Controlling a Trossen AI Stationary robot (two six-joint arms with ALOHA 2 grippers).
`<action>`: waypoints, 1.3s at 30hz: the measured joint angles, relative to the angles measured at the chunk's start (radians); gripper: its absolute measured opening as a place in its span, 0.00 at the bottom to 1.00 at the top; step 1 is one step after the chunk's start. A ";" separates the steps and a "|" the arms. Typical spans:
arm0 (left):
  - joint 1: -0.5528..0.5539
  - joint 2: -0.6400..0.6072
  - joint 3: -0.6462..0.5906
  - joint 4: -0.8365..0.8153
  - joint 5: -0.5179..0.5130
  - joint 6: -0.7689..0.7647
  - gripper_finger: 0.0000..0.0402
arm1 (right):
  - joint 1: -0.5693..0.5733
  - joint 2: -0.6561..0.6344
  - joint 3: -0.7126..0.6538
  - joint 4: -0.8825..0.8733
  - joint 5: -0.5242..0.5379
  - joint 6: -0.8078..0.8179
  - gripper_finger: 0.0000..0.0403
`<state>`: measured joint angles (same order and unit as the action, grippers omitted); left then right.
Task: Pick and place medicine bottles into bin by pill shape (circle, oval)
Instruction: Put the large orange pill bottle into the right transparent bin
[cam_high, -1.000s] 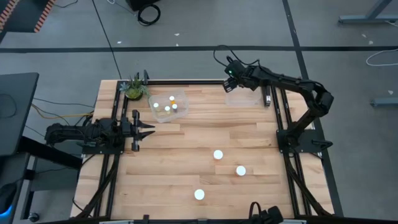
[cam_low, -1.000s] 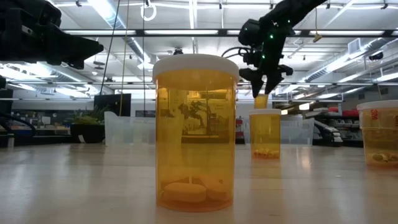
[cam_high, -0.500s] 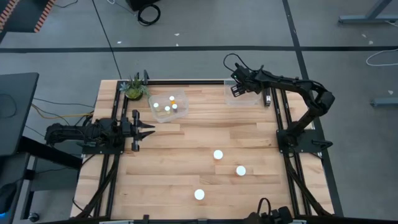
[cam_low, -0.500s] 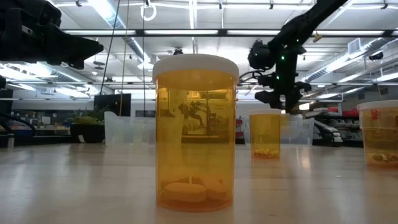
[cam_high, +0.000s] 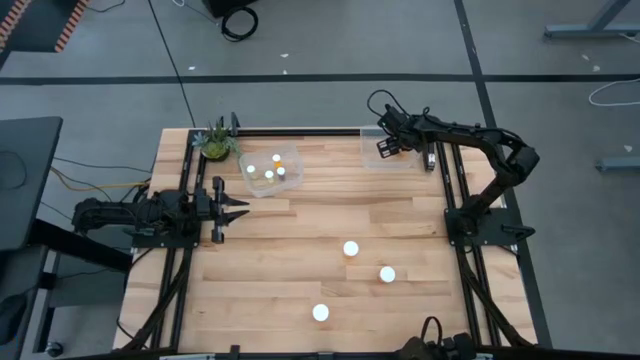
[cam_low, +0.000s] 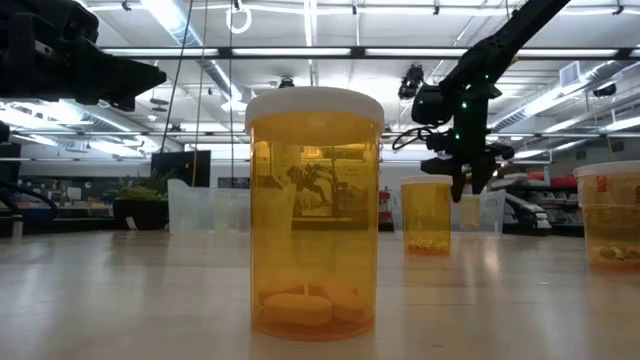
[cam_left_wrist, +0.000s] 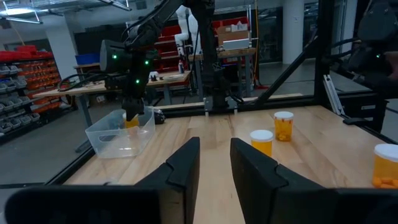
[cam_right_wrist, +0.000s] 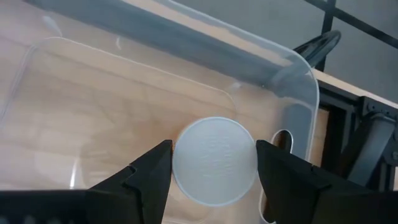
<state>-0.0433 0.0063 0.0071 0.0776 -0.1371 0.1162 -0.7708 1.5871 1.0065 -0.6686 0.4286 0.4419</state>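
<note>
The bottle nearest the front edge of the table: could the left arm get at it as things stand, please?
Probably yes. The left end effector waits open at the table's left side, and only bare wood lies between it and that bottle; the right end effector is busy over the empty bin.

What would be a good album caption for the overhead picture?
Right pincer lowers a white-capped bottle into the clear bin; three bottles wait on the table.

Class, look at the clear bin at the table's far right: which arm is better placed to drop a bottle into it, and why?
The right arm. Its end effector already hangs over the clear bin, shut on a white-capped bottle. The left end effector waits at the table's left edge, holding nothing.
</note>
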 joint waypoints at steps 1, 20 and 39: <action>0.000 0.000 0.000 0.000 0.000 0.000 0.25 | 0.000 0.000 0.000 0.000 0.000 0.000 0.57; 0.000 0.000 0.000 0.000 0.000 0.000 0.24 | 0.026 0.000 0.083 -0.044 0.005 -0.037 0.70; 0.000 0.000 0.000 0.000 0.000 0.000 0.24 | 0.366 0.000 0.227 -0.047 -0.044 -0.132 0.70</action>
<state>-0.0433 0.0062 0.0071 0.0776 -0.1371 0.1162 -0.4046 1.5871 1.2331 -0.7155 0.3848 0.3103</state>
